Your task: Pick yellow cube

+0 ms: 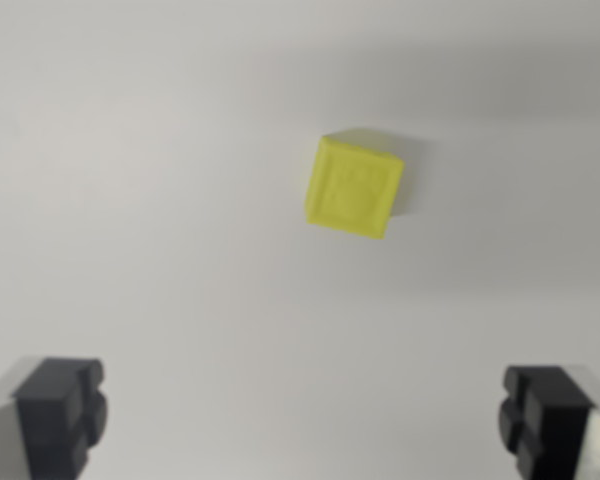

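Pincer (305, 415): one, spread wide and empty; two black fingertips (60, 405), at the lower corners of the wrist view. Yellow cube (353, 187): one, resting on the white desk (160, 220), above and well apart from both fingertips, slightly toward the wrist view's right.

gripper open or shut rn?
Open. The gripper fingertips sit at opposite lower corners, nothing between them; the yellow cube lies beyond, untouched.
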Tool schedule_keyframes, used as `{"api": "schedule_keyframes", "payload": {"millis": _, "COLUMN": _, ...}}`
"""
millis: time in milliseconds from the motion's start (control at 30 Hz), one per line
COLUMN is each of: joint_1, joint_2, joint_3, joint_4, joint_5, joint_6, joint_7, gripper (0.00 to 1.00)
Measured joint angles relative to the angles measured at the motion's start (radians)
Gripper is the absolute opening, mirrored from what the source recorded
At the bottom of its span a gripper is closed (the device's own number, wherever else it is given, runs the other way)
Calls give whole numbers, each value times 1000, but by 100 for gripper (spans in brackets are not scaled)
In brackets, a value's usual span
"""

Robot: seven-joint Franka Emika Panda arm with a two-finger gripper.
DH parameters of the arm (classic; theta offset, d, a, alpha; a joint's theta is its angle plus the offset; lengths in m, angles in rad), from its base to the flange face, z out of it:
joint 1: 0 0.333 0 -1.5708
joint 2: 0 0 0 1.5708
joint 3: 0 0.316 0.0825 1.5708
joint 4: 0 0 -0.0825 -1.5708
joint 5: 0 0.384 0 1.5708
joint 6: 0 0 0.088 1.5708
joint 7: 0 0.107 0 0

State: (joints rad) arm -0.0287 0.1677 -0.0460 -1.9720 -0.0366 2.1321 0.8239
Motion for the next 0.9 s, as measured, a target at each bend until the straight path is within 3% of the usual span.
{"api": "schedule_keyframes", "payload": {"millis": 900, "joint_1": -23, "joint_2": 84, "joint_3": 0, "joint_4": -72, "joint_5": 15, "joint_6": 157, "joint_7": 52, "gripper": 100}}
